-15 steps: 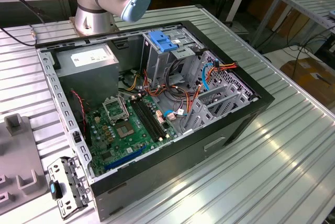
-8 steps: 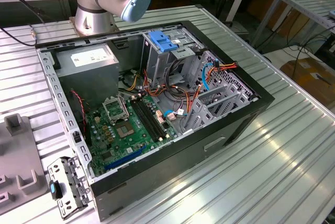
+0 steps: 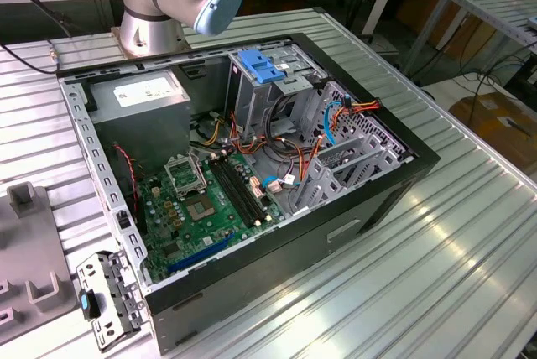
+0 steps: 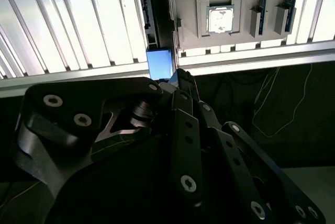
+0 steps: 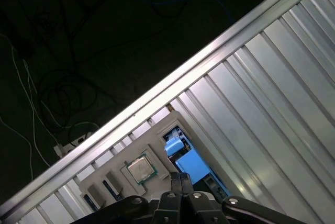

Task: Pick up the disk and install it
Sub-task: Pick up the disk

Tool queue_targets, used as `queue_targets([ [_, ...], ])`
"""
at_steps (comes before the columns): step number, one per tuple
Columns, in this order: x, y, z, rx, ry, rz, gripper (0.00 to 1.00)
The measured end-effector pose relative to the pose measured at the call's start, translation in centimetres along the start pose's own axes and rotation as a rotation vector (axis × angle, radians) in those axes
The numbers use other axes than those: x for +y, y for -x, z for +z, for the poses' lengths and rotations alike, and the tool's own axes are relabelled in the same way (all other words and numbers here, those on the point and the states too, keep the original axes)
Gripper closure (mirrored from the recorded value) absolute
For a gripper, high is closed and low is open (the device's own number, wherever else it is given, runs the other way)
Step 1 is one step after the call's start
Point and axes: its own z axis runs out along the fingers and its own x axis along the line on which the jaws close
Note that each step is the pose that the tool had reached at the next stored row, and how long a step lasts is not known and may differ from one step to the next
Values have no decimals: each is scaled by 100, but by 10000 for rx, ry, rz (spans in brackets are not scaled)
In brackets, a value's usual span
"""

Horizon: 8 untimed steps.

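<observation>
The pincer hangs with its fingers together, clamping nothing. Its tips point at the disk just beyond them. The disk appears to stand on edge in a slot of the grey tray, probably so that a narrow side is offered for gripping. The tray also holds 1 processor chip. On the desk, 1 computer case lies open side up, to the exterior view's right of the tray. This likely gives access from above to its drive cage.
</observation>
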Motion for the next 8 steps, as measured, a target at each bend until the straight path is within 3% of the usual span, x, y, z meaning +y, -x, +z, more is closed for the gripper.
queue_targets([
  [8, 0, 0, 0, 5, -5, -163, 89],
])
